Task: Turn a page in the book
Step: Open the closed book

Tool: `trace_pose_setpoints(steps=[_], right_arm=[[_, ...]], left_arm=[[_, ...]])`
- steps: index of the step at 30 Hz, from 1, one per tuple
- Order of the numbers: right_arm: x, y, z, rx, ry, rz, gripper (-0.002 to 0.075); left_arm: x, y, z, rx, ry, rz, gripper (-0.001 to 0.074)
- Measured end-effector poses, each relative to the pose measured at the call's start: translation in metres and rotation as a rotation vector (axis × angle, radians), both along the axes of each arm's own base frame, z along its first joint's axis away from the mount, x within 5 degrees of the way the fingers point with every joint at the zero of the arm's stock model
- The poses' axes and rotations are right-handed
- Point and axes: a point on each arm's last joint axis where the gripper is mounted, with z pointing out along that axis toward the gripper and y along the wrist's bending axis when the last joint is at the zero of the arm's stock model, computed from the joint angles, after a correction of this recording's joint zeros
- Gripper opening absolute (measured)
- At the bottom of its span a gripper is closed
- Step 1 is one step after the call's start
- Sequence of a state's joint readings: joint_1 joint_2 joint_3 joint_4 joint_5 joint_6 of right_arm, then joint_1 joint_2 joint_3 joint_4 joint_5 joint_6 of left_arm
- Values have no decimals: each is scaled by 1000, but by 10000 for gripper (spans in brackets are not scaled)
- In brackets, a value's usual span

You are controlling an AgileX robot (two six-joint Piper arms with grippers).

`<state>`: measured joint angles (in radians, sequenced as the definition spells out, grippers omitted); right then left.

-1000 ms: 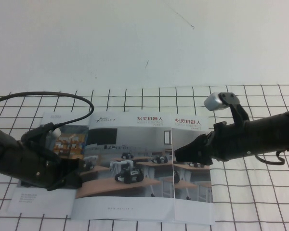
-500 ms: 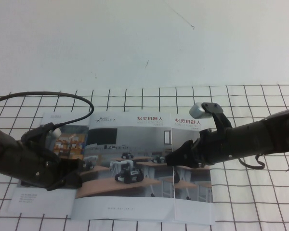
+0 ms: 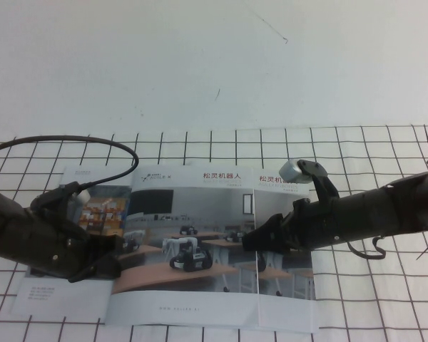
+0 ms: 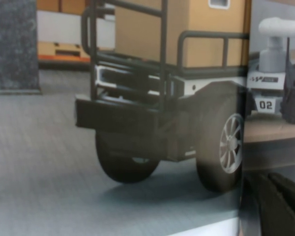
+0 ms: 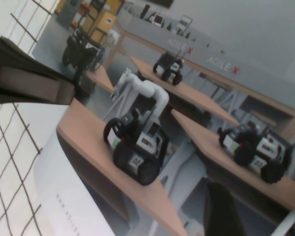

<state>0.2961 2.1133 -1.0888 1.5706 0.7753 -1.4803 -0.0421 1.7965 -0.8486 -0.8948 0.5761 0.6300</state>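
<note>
The page, the cover with the classroom photo of small robots on desks, is lying flat and closed on the book, which is sitting in the lower middle of the high view, its white strip running along the lower edge. My right gripper is reaching in from the right of the frame and is sitting low at the right edge of that cover, right where it is meeting the second brochure with the same cover photo; whether it is touching the paper, and whether it is open or closed, I cannot tell. In my right wrist view the page is filling almost the whole picture, close up. My left gripper is lying at the lower left of the frame, at the left edge of the book where it is overlapping the third brochure with the warehouse photo; I cannot tell whether it is open or closed either. My left wrist view is showing that warehouse brochure from very close. All three are lying on a cloth with a black grid, and a black cable is arching over the upper left.
</note>
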Motion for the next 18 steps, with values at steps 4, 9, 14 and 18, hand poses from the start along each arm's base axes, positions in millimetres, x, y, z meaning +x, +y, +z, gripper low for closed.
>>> trace_pose_setpoints(steps=[4, 9, 14, 18], right_arm=[[0, 2, -1, 9, -7, 5, 342], [0, 6, 1, 28, -23, -2, 344], [1, 9, 8, 118, -46, 3, 346], [1, 17, 23, 239, -70, 63, 346]], left_arm=[[0, 1, 0, 1, -1, 3, -3], [1, 1, 0, 4, -5, 1, -3], [1, 1, 0, 5, -6, 0, -3], [1, 1, 0, 5, -7, -2, -3]])
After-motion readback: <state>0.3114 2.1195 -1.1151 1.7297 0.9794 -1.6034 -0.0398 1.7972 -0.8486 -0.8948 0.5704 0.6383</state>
